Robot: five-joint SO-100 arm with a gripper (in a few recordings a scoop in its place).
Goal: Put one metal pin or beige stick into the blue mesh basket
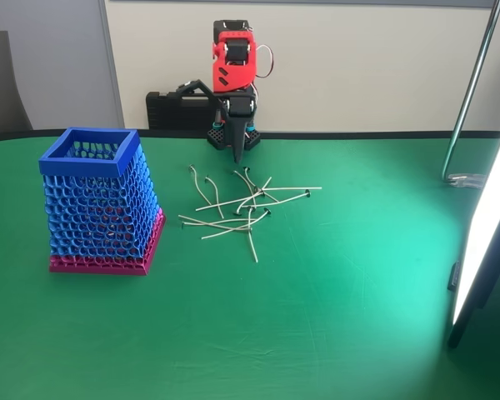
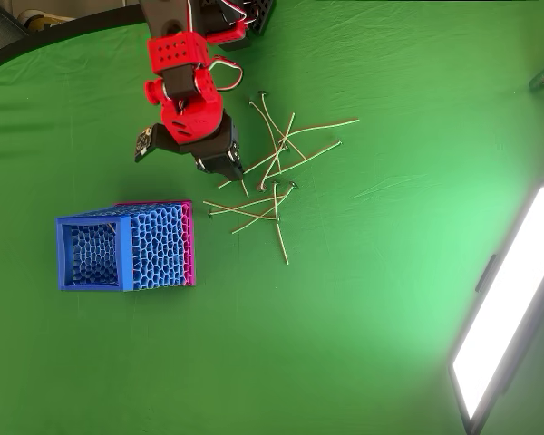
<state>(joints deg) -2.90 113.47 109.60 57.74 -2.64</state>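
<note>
Scattered beige sticks (image 1: pixel 248 208) beside upright blue mesh basket (image 1: pixel 100 204)

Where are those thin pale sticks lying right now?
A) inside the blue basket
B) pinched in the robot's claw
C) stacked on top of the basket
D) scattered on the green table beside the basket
D: the sticks lie in a loose heap on the green table, apart from the blue basket.

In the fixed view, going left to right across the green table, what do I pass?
The tall blue honeycomb-mesh basket with its magenta base, then the scattered pile of thin beige sticks, then the slanted metal pole with its foot, then the bright flat light panel at the right edge.
</note>
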